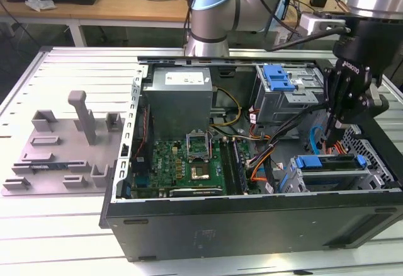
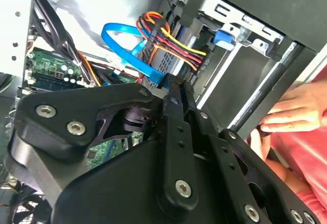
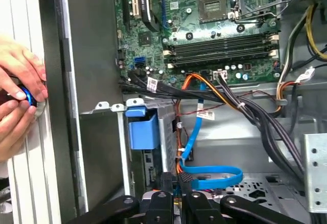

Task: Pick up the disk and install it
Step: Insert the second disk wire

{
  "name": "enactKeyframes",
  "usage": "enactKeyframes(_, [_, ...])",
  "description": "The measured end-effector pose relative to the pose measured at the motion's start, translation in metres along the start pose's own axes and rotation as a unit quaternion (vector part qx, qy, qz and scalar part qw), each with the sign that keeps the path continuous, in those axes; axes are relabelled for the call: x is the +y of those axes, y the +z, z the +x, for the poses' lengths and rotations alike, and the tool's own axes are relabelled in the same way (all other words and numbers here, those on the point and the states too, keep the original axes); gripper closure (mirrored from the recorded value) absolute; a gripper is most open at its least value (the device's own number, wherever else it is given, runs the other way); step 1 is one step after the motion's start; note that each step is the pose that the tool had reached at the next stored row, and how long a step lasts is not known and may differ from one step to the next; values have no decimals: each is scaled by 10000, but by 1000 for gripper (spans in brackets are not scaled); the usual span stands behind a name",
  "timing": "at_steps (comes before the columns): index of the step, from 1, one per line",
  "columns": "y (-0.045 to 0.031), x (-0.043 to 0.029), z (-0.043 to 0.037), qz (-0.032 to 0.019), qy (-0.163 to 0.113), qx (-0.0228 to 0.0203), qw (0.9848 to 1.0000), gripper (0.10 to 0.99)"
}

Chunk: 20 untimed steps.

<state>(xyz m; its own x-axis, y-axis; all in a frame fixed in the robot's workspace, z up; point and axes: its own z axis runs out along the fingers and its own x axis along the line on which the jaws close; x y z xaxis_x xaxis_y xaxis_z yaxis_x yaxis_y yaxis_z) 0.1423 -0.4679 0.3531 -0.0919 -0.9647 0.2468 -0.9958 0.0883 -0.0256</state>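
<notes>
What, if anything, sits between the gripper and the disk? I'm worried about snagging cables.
A looped blue cable lies just past the gripper, above the disk sitting in its bay.

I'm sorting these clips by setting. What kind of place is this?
Likely a robotics lab or test bench: an open computer case lies on a slatted metal table, with a wooden desk carrying cables behind.

I can read little print here. My gripper [image 1: 327,138] carries a short line of white lettering on its black body, "ROBOTIQ". The power supply's white label [image 1: 186,78] holds rows of fine print, illegible. In the first wrist view, two white cable tags [image 3: 153,85] [image 3: 205,115] bear tiny unreadable marks.
</notes>
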Motion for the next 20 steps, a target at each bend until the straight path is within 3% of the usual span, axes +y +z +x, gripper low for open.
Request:
enactKeyframes(3, [21, -2, 83, 23, 10, -164, 9999, 925])
enactKeyframes(5, [29, -4, 114, 35, 15, -239, 9997, 925])
enactKeyframes(6, [36, -5, 139, 43, 18, -301, 9995, 925])
enactKeyframes(8, [43, -6, 171, 53, 24, -383, 9992, 925])
enactKeyframes(10, [60, 22, 237, 100, 40, -604, 9981, 925])
enactKeyframes(11, [75, 53, 301, 118, 47, -675, 9976, 925])
enactKeyframes(12, [103, 47, 415, 113, 48, -742, 9972, 925])
enactKeyframes(17, [105, 47, 422, 113, 48, -745, 9971, 925])
enactKeyframes(20, [115, 44, 463, 109, 45, -796, 9968, 925])
